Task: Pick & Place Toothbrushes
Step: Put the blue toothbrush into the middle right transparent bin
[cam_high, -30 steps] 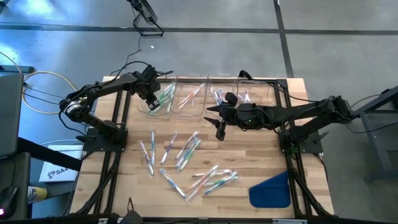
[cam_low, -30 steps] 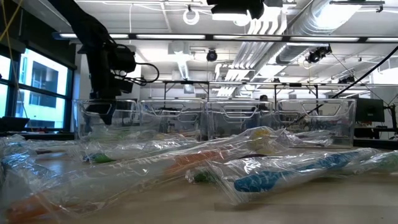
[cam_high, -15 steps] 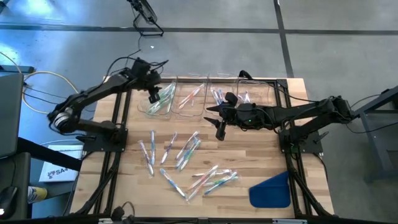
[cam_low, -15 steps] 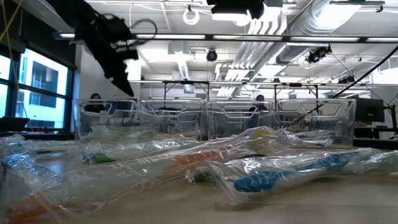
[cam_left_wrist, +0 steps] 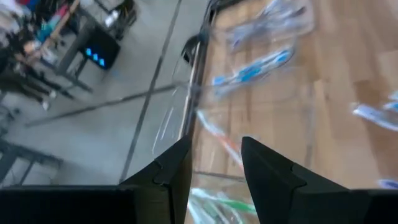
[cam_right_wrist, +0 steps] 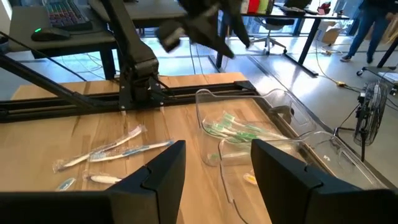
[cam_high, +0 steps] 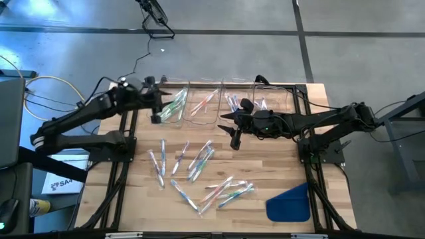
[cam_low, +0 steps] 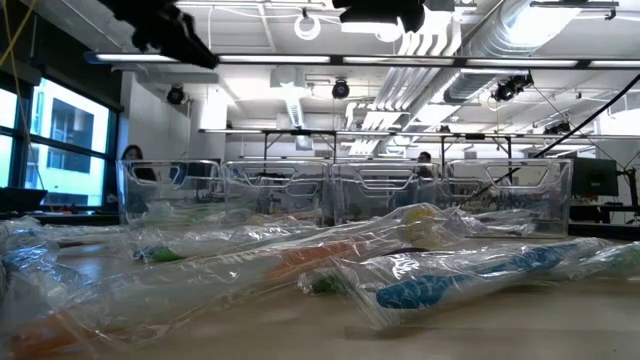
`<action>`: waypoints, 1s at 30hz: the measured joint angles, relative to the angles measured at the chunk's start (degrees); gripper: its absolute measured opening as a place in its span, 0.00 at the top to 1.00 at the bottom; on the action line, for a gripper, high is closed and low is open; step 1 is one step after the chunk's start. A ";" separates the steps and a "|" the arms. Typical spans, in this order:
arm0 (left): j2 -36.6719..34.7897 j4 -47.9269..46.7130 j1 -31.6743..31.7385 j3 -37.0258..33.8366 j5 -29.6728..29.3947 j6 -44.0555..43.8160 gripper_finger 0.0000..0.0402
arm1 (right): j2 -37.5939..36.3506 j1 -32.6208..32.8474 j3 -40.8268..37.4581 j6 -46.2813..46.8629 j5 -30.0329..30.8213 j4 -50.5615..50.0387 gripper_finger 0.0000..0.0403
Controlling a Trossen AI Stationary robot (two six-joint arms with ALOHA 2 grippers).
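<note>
Wrapped toothbrushes (cam_high: 196,171) lie scattered flat on the wooden table, and fill the foreground of the low view (cam_low: 430,285). Four clear bins (cam_high: 204,111) stand in a row at the far edge. The leftmost bin (cam_right_wrist: 273,115) holds green toothbrushes (cam_right_wrist: 235,129). My left gripper (cam_high: 157,113) hangs open and empty, high beside that bin's left side; its wrist view (cam_left_wrist: 214,180) shows nothing between the fingers. My right gripper (cam_high: 234,141) waits open and empty over the table's middle, just near of the bins (cam_right_wrist: 217,180).
A flat blue cloth-like piece (cam_high: 289,202) lies at the near right corner. Black frame rails (cam_high: 125,133) run along the table's left and right sides. Bare wood lies between the bins and the scattered toothbrushes. People and desks show in the room beyond.
My left gripper has risen out of the leftmost bin, up to the top of the low view. It has drawn back toward the table's left edge and tipped from pointing down to nearer level. Its fingers have stayed open and empty.
</note>
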 joint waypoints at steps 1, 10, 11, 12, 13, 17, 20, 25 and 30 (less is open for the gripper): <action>-1.11 -0.72 -1.34 0.00 -0.93 -0.37 0.67 | 0.00 0.00 0.00 0.10 -0.11 -0.04 0.56; -7.37 -17.85 -10.39 0.00 -12.64 -16.56 0.67 | 0.00 0.00 0.00 0.14 -0.13 -0.15 0.56; -7.43 -19.52 -11.82 0.00 -13.59 -18.46 0.67 | 0.00 0.00 0.00 0.11 -0.14 -0.15 0.56; -7.41 -20.82 -13.33 -0.02 -14.69 -20.31 0.67 | 0.00 0.00 0.00 0.11 -0.13 -0.15 0.56; -7.41 -21.81 -14.89 -0.02 -15.85 -22.04 0.67 | 0.00 0.00 0.00 0.11 -0.13 -0.15 0.56; -7.18 -24.11 -21.42 -0.02 -20.15 -28.29 0.67 | 0.00 0.00 0.00 0.11 -0.13 -0.19 0.56; -6.95 -27.87 -26.21 -0.02 -22.96 -33.75 0.67 | 0.00 0.00 0.00 0.10 -0.13 -0.30 0.56; -6.54 -38.14 -32.62 -1.43 -27.56 -50.49 0.67 | 0.00 0.00 0.00 0.07 -0.13 -0.32 0.56; -6.86 -38.79 -36.66 -8.05 -25.35 -61.77 0.67 | 0.02 0.00 0.00 0.05 -0.14 -0.37 0.56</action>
